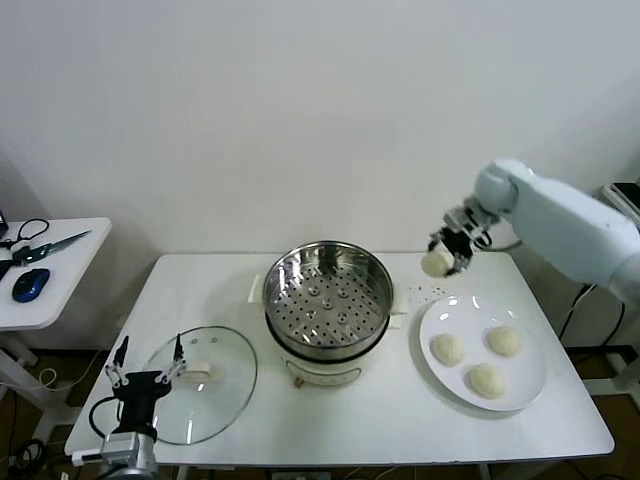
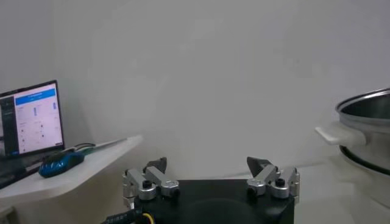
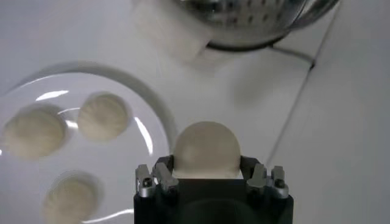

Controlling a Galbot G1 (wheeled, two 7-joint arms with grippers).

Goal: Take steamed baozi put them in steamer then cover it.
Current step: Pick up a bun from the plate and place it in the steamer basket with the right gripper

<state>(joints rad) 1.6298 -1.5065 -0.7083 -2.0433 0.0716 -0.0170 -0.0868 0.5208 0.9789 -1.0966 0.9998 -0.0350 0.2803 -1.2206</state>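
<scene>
1. The right end effector [image 1: 441, 257] hangs in the air above the far right of the white worktop [image 1: 380, 420], its fingers closed on a single cream-white baozi [image 3: 206, 150] held between them.
2. That gripped bun sits above the gap between the steamer [image 1: 327, 300] and the white plate [image 1: 527, 385], just beyond the plate's far rim and to the right of the pot.
3. Three more baozi [image 1: 447, 349] lie on the plate, well below the raised end effector.
4. The steamer stands open at the worktop's centre, its perforated tray [image 1: 330, 307] bare.
5. The glass cover [image 1: 225, 385] lies flat on the worktop left of the steamer.
6. The left end effector [image 1: 150, 357] hovers over the cover's near-left edge, fingers spread wide and holding nothing.
7. A side table [image 1: 55, 285] on the left carries a blue mouse [image 1: 31, 284].
</scene>
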